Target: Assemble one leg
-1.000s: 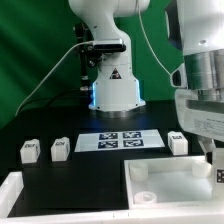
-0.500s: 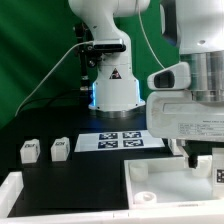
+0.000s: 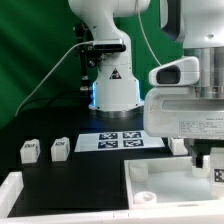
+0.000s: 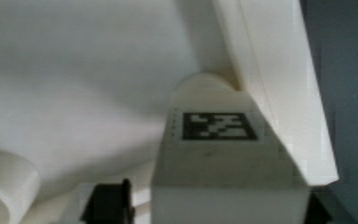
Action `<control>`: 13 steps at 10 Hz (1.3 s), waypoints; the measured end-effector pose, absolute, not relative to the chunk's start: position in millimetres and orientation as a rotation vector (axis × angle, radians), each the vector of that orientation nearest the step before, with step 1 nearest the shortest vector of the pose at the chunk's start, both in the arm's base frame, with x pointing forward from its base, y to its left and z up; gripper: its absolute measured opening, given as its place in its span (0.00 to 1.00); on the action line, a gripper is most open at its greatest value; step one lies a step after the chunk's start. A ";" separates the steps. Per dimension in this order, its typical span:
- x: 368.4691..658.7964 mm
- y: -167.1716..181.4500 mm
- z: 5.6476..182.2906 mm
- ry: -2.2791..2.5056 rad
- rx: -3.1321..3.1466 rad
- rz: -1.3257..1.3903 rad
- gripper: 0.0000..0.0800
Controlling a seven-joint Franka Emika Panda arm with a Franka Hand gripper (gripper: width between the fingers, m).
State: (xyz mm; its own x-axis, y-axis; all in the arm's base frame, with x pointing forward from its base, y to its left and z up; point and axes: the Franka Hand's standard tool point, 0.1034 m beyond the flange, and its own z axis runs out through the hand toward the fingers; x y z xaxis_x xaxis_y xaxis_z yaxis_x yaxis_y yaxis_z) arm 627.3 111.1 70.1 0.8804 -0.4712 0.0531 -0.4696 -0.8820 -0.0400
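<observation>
My gripper hangs over the near right corner of the large white tray-like panel. In the wrist view its dark fingers stand on either side of one white leg with a square marker tag, and the gripper is closing on it, still partly open. The leg stands upright against the panel's raised rim. It shows in the exterior view at the picture's right edge. Two loose legs lie on the black table at the exterior view's left. A third is half hidden behind my hand.
The marker board lies in front of the robot base. A rounded corner peg of the panel shows close beside the tagged leg. A white rail runs along the exterior view's lower left.
My hand has turned about its own axis, and its body has swung toward the exterior view's left. The leg under it stays in the same spot at the panel's corner.
</observation>
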 end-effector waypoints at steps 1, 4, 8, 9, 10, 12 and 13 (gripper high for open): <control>627.0 111.6 69.8 0.927 -2.969 -0.092 0.36; 626.3 113.4 69.4 1.334 -2.793 -0.076 0.37; 630.0 117.1 68.0 1.967 -2.375 -0.070 0.37; 630.8 117.0 68.0 2.102 -2.255 -0.069 0.37; 630.6 117.0 67.8 2.271 -2.074 -0.056 0.37; 629.8 116.3 67.8 2.474 -1.815 -0.041 0.37; 629.6 116.1 67.8 2.500 -1.776 -0.038 0.37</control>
